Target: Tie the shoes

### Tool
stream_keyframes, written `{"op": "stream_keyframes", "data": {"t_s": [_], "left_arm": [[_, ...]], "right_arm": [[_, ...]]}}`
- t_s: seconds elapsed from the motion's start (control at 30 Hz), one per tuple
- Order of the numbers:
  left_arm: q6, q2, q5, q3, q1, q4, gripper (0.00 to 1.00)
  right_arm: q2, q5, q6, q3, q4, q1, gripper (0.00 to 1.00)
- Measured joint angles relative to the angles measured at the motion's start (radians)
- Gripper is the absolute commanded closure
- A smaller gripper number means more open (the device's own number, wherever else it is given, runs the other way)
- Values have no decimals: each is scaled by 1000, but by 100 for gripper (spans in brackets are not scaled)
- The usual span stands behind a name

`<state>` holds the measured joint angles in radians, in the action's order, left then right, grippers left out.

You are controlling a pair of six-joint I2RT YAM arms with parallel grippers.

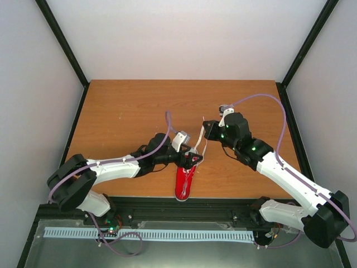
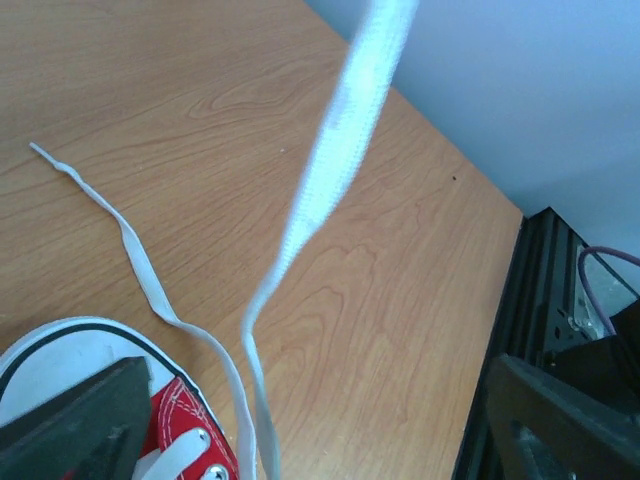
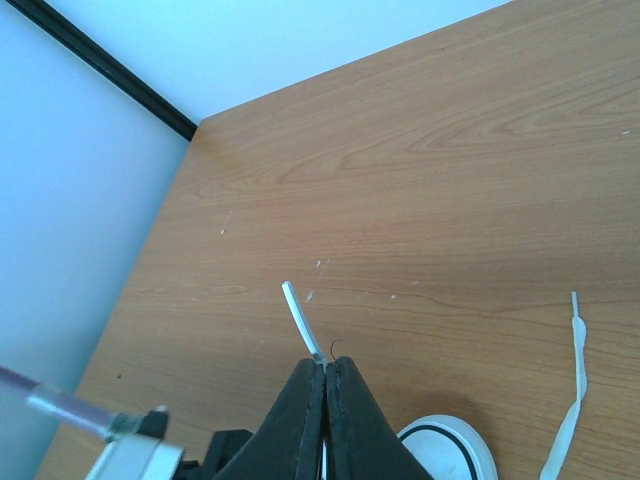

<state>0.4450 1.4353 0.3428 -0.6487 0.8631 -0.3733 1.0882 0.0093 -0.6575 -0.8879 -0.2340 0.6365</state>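
Red sneaker (image 1: 184, 183) sits beside left pincer (image 1: 193, 158), one lace (image 3: 300, 318) clamped in right pincer (image 3: 325, 368).

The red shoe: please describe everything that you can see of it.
The red shoe is a small canvas low-top with white rubber sole and white laces. It stands on its sole on the wooden table, near its front edge, untied. One lace end rests loose on the wood; the other rises to the shut right gripper, which pinches it.

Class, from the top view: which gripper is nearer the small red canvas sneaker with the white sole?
Left. The left gripper hangs open over the laced end of the red canvas sneaker; the right gripper is farther back, beyond it, shut on a white lace.
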Motion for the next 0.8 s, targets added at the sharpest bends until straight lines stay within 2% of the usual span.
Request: {"op": "stream_keyframes", "data": {"t_s": [0.17, 0.33, 0.47, 0.53, 0.77, 0.8], "left_arm": [[-10, 75, -14, -43, 2, -9, 36], [3, 136, -14, -82, 2, -32, 51], [19, 143, -16, -100, 2, -53, 83], [30, 143, -19, -108, 2, -65, 97], [55, 97, -55, -78, -4, -70, 99], [58, 68, -66, -61, -10, -56, 99]], "right_arm": [[-2, -4, -13, -2, 6, 0, 97], [-7, -2, -14, -2, 6, 0, 97], [-7, 9, -13, -2, 5, 0, 97], [-6, 18, -11, -2, 2, 0, 97], [60, 51, 33, -43, -14, 0, 97], [80, 58, 42, -53, -14, 0, 93]]}}
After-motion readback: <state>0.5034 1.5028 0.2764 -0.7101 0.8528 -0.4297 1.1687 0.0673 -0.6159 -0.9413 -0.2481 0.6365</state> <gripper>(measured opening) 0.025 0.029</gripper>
